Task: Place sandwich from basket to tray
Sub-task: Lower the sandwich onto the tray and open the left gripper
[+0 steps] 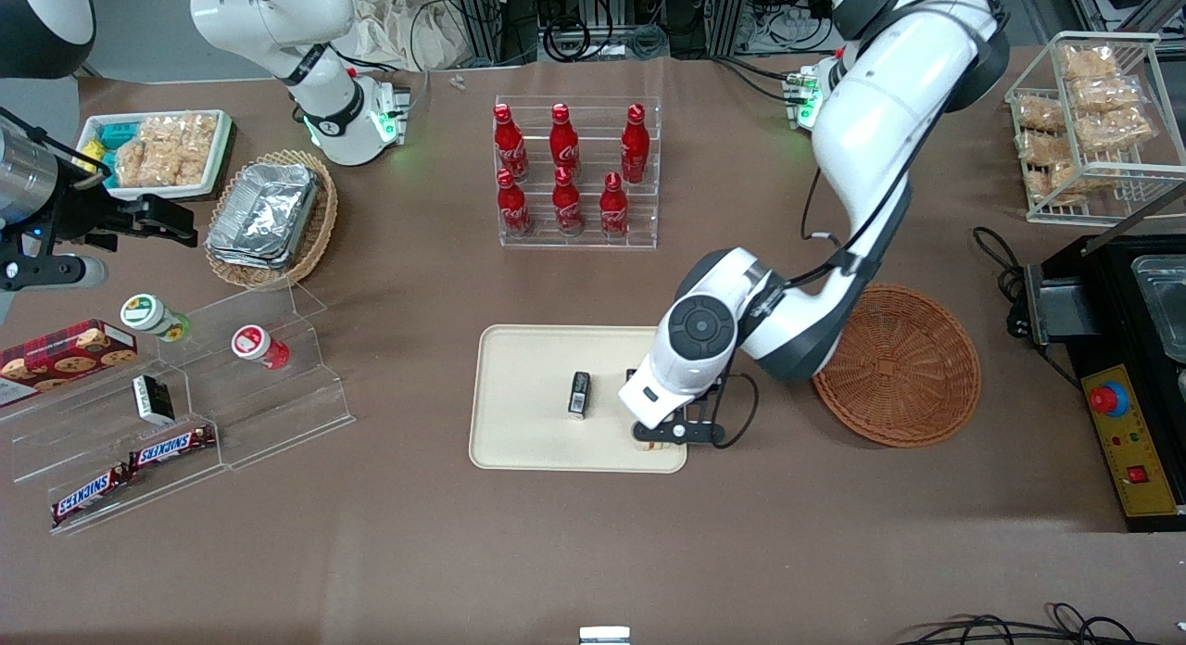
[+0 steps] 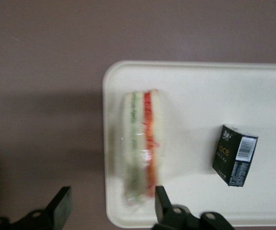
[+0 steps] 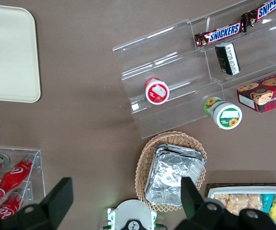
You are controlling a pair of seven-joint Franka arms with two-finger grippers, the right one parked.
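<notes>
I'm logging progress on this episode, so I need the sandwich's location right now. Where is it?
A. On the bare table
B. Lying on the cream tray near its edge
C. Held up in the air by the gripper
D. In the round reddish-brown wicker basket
B. The sandwich lies on the tray near its edge, beside a small dark box; the gripper hovers over it with fingers open, and the basket holds nothing.

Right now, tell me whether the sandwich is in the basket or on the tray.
On the tray. The sandwich lies at the cream tray's edge, below the open gripper's fingers; the wicker basket is empty.
</notes>
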